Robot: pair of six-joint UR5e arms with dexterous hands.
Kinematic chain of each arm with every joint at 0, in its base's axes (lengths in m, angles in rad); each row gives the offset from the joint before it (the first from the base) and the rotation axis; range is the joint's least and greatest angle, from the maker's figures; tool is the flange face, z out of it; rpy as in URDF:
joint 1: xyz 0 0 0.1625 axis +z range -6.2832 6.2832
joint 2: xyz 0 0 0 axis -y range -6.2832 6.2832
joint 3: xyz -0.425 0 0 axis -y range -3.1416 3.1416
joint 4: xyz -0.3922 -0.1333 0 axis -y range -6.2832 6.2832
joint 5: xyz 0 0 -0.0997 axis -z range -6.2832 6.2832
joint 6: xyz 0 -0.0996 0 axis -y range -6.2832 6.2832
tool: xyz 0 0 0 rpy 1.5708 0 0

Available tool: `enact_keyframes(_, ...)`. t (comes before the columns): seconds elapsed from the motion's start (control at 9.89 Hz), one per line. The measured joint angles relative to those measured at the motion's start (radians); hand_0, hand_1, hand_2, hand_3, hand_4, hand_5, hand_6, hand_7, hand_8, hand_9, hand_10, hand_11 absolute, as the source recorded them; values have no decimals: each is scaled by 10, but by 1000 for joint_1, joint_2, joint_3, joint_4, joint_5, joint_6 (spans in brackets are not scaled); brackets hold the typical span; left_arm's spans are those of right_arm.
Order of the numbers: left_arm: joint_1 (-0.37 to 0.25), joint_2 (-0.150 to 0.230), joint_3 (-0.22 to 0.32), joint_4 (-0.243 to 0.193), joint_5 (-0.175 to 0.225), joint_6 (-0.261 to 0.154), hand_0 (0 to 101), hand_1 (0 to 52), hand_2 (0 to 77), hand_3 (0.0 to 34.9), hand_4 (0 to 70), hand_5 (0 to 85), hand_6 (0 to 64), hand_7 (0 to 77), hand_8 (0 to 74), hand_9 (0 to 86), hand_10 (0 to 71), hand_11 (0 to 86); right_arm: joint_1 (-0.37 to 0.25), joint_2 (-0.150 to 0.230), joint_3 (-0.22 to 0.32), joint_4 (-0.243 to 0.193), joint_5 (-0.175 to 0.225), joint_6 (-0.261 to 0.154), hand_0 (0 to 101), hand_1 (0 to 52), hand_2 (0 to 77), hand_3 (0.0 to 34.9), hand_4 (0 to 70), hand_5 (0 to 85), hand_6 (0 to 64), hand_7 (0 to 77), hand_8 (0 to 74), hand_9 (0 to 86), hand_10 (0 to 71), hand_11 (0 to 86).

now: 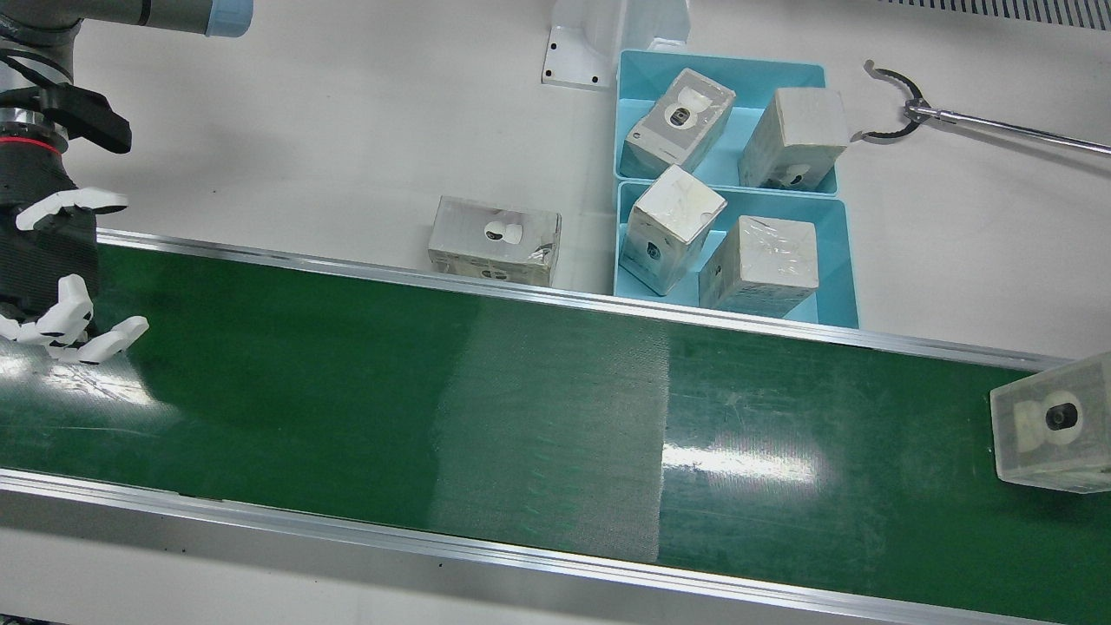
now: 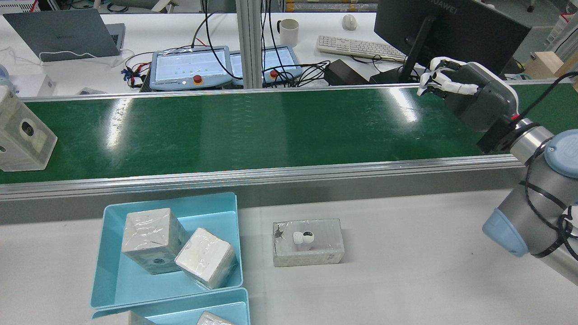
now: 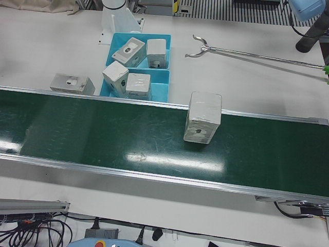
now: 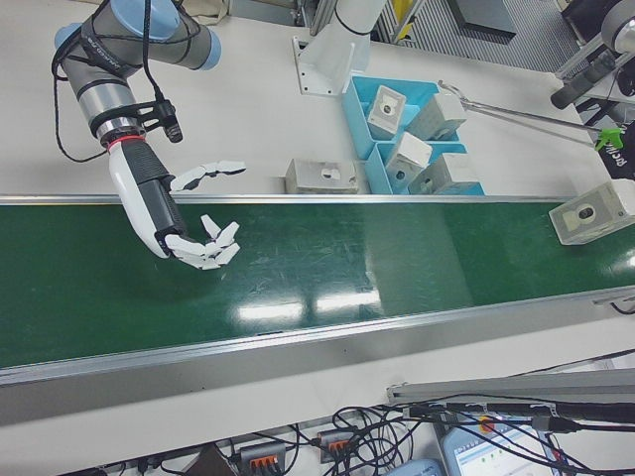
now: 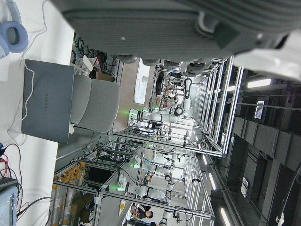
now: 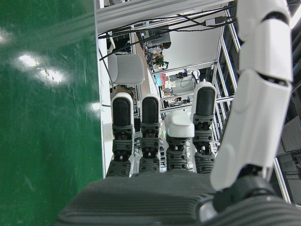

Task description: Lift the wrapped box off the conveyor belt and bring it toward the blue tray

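Observation:
The wrapped box (image 1: pixel 1055 425) stands on the green belt (image 1: pixel 555 408) at its end near the robot's left side; it also shows in the rear view (image 2: pixel 22 133) and the left-front view (image 3: pixel 203 117). My right hand (image 1: pixel 52 278) hovers over the opposite end of the belt, open, fingers spread, holding nothing; the right-front view shows this right hand (image 4: pixel 189 233) far from the box (image 4: pixel 595 211). Of my left hand (image 5: pixel 188 28) only the palm's underside shows, and its fingers are hidden. Two blue trays (image 1: pixel 621 113) sit beside the belt with several wrapped boxes inside.
Another wrapped box (image 1: pixel 495 241) lies on the white table beside the trays (image 2: pixel 113 280). A long metal grabber tool (image 1: pixel 894 108) reaches in near the trays. Monitors, a laptop and cables stand beyond the belt's far rail.

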Motion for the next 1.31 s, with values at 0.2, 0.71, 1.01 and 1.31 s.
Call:
enact_keyframes(0.2, 0, 0, 0, 0, 0, 0, 0, 0, 5, 0, 0, 11, 0, 5, 5, 0, 5, 0, -3, -1, -1, 0, -11, 2, 464, 60, 169, 6, 431, 387, 475, 687, 311, 425, 322, 469)
enact_keyframes(0.71, 0, 0, 0, 0, 0, 0, 0, 0, 11, 0, 0, 11, 0, 5, 5, 0, 5, 0, -2, 0, 1, 4, -33, 14, 452, 38, 136, 7, 398, 365, 420, 622, 311, 404, 305, 442)
enact_keyframes(1.01, 0, 0, 0, 0, 0, 0, 0, 0, 11, 0, 0, 11, 0, 5, 5, 0, 5, 0, -6, 49, 7, 8, -28, 25, 453, 44, 136, 6, 398, 382, 436, 644, 316, 415, 300, 442)
enact_keyframes(1.31, 0, 0, 0, 0, 0, 0, 0, 0, 11, 0, 0, 11, 0, 5, 5, 0, 5, 0, -3, 75, 25, 9, -27, 28, 461, 49, 131, 5, 420, 409, 475, 698, 333, 425, 300, 436)
